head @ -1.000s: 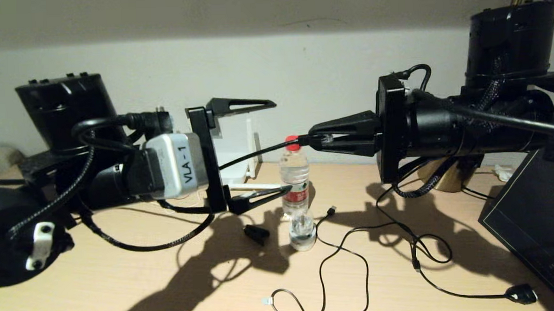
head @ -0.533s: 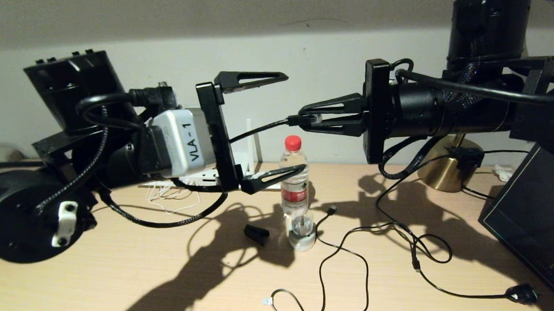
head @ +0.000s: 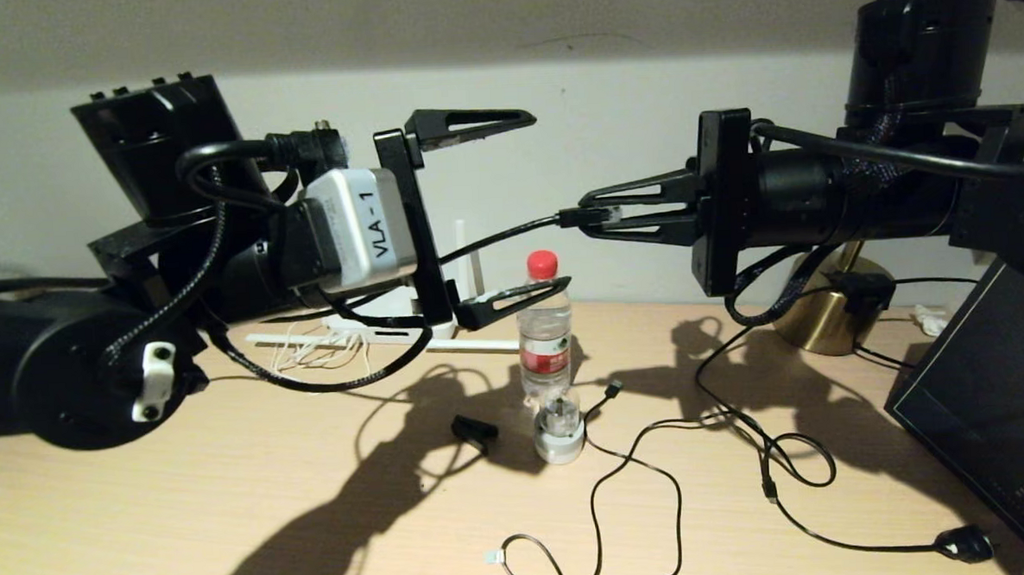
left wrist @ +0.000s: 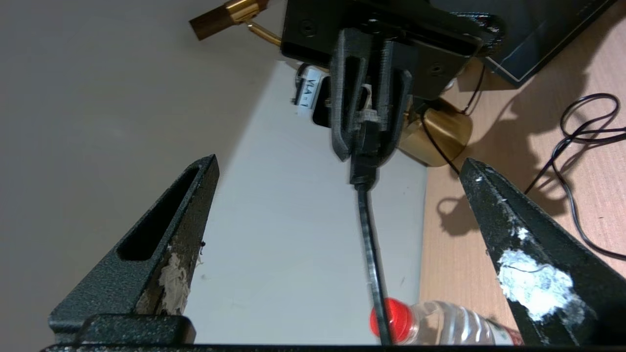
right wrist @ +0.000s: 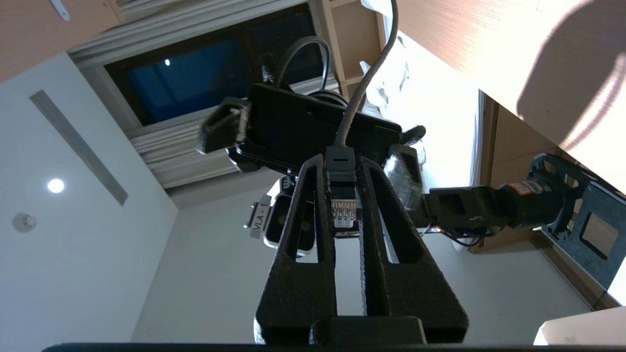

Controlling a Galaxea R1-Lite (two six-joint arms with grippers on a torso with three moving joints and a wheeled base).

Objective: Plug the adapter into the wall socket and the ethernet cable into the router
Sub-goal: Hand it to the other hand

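Head view shows a wooden desk [head: 185, 518] filling the lower half, with a pale wall behind it. At 9 o'clock the left arm hangs above the desk, its left gripper [head: 508, 205] pointing toward 3 o'clock with the two fingers spread wide, one high and one low, nothing between them but the cable passing through the gap. At 3 o'clock the right arm reaches in the opposite way; the right gripper [head: 591, 217] is clamped on the clear clip connector of the ethernet cable [head: 497, 236], whose black cord runs from the pinch toward 9 o'clock and passes behind the left gripper. The right wrist view shows the connector [right wrist: 342, 208] squeezed between both fingers, its gold contacts facing the camera.

At 4 o'clock a dark slab-like object [head: 992, 405] leans at the desk's edge, and a brass base [head: 828, 312] stands just behind it. Behind the left gripper lies the white router [head: 384, 332], flat, one antenna upright, another lying level along its front. At centre stands a water bottle [head: 545, 329] with a red cap, nearly empty as far as can be seen. In front of it, touching its foot, sits a small clear glass container [head: 559, 424]; what it holds cannot be told. Thin black cords [head: 659, 480] loop across the desk toward 5 o'clock.
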